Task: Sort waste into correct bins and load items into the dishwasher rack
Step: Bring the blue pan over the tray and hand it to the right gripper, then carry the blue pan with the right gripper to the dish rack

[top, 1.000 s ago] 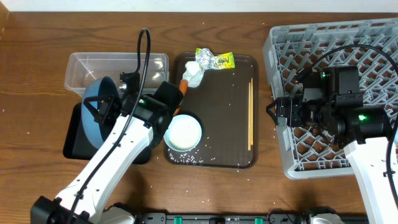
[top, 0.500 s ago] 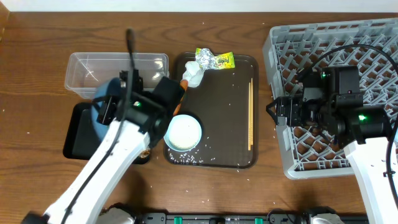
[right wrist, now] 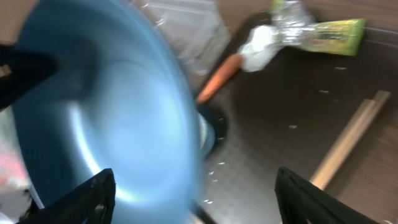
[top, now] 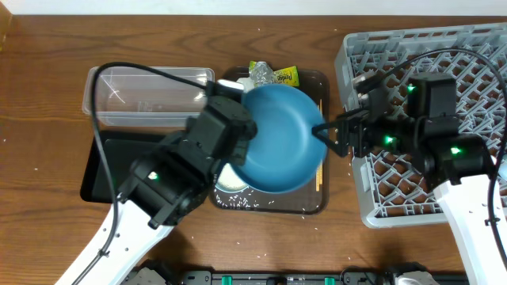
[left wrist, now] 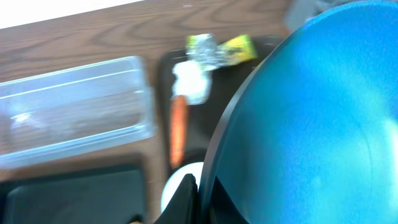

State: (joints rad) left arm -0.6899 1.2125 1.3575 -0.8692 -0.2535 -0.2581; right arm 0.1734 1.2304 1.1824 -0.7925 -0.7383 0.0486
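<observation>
My left gripper (left wrist: 200, 194) is shut on the rim of the large blue plate (top: 279, 138) and holds it raised over the brown serving tray (top: 305, 202); the plate also covers the right part of the left wrist view (left wrist: 311, 118) and the left part of the right wrist view (right wrist: 106, 118). My right gripper (top: 331, 136) is open at the plate's right edge, its fingers (right wrist: 196, 196) wide apart around that edge. The snack wrapper (top: 277, 75), tissue (left wrist: 189, 79) and carrot (left wrist: 178, 127) lie at the tray's far end. The white bowl (left wrist: 177, 186) is mostly hidden under the plate. Chopsticks (right wrist: 348, 140) lie on the tray's right. The grey rack (top: 444, 71) stands right.
The clear tub (top: 146, 99) stands at the back left, with the black tray (top: 119, 170) in front of it. White rice grains (top: 261, 204) lie scattered on the serving tray near its front edge. Both arms' cables arch above the table.
My left arm has swung the blue plate from above the black tray rightwards over the serving tray. My right gripper has moved left to the plate's right edge.
</observation>
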